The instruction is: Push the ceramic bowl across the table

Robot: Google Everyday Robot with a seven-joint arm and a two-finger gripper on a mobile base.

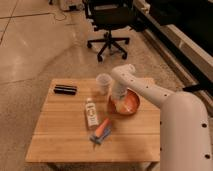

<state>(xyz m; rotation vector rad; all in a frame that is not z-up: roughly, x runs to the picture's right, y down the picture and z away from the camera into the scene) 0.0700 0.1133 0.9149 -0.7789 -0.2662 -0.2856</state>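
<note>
An orange-brown ceramic bowl (128,104) sits on the right side of the wooden table (60,130). My white arm reaches in from the lower right, and my gripper (118,96) hangs down over the bowl's left part, at or inside its rim. The arm's wrist hides part of the bowl.
A clear plastic cup (103,82) stands just left of the gripper at the table's back edge. A black case (65,89) lies at back left. A small bottle (91,113) and an orange-handled tool (101,130) lie mid-table. A black office chair (109,22) stands beyond.
</note>
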